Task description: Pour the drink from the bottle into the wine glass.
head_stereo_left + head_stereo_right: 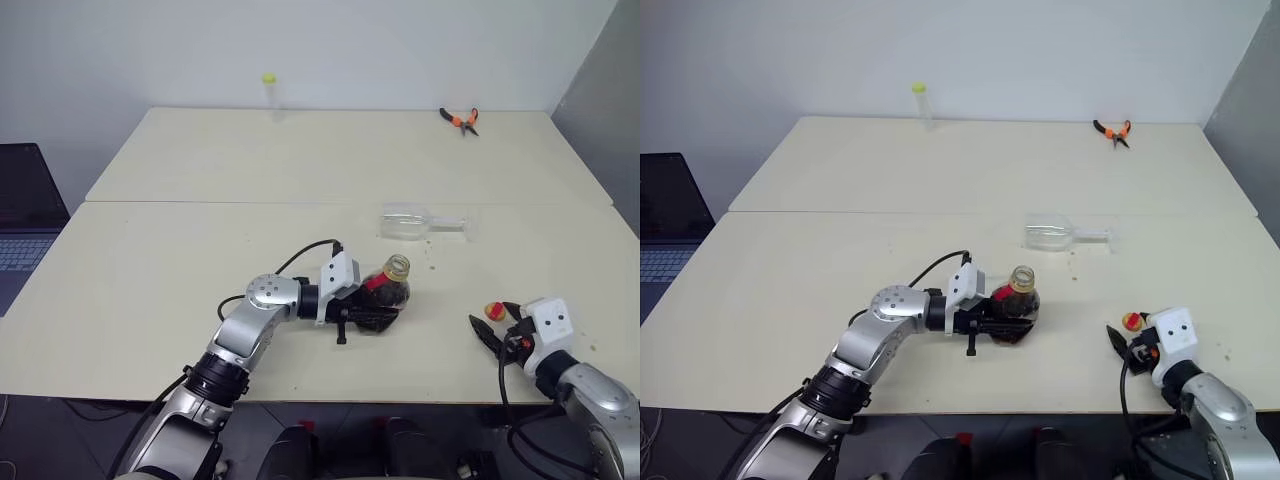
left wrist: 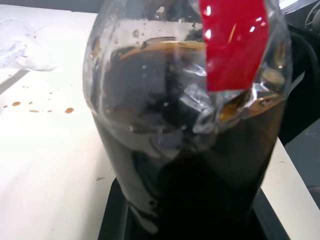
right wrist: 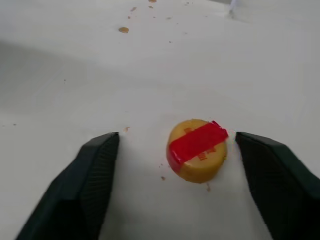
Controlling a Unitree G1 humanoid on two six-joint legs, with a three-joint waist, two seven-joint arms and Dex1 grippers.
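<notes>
A pale, matte table [image 1: 150, 290] stood before a plain white wall. My left claw [image 1: 372, 318] was clamped on the bottle [image 1: 386, 295], soft clear plastic, round-bodied, uncapped, with dark drink [image 2: 200, 190] inside. The wine glass [image 1: 420, 223], thin and clear, lay on its side beyond the bottle, its stem pointing right, nearer my left arm. My right claw [image 3: 175, 175] gaped wide, empty, around the yellow cap [image 3: 197, 150] on the table.

bottle [image 1: 385, 291]: clear glossy plastic, shiny red label, dark drink [image 2: 200, 190] inside. cap [image 3: 196, 150]: smooth yellow plastic, red tape strip. wine glass [image 1: 420, 223]: clear, glassy. table [image 1: 150, 290]: matt cream, smooth. right gripper [image 3: 175, 175] fingers [image 3: 90, 180]: matt black plastic. pliers [image 1: 461, 120]: orange grips.
</notes>
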